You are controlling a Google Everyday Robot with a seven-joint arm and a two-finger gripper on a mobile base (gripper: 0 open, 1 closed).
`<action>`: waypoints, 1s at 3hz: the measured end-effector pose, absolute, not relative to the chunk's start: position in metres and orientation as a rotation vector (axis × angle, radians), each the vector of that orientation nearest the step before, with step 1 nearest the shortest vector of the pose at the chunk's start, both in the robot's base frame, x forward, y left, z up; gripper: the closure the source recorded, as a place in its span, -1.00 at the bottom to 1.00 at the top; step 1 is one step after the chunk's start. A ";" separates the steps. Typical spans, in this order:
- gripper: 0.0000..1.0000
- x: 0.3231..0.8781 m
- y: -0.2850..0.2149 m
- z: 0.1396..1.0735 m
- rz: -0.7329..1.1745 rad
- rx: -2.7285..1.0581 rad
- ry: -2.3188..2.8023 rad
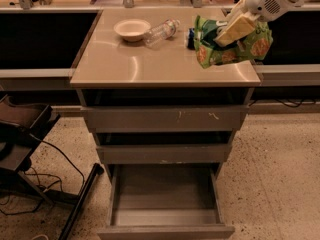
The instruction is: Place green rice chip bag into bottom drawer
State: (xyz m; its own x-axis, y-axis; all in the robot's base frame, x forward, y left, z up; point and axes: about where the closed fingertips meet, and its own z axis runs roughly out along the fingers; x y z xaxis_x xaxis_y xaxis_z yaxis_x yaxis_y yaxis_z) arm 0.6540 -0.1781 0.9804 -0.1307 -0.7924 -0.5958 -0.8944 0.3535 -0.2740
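The green rice chip bag [231, 45], bright green foil with orange-tan chip pictures, hangs lifted above the right end of the counter top [125, 66]. My gripper [235, 28], on a white arm coming in from the top right, is shut on the bag's upper part with its tan fingers [239, 26] across the foil. The bottom drawer [165, 219], the lowest grey metal tray, is pulled out wide and holds nothing, straight below and to the left of the bag.
A white bowl [132, 29] and a clear plastic bottle [161, 32] lying on its side sit at the counter's back. A small blue can [191, 38] shows behind the bag. Two upper drawers [165, 118] stand slightly ajar. A black stand and cables [30, 149] are on the floor at left.
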 end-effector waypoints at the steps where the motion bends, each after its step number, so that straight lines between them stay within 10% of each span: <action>1: 1.00 0.612 -0.167 1.002 0.162 -1.485 1.890; 3: 1.00 0.548 -0.145 0.968 0.222 -1.510 1.874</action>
State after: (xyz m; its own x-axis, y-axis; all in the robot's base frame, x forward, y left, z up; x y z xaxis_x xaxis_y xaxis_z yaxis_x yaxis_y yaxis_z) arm 0.5482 -0.1455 0.9683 -0.0662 -0.7862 -0.6144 -0.9082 0.3026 -0.2892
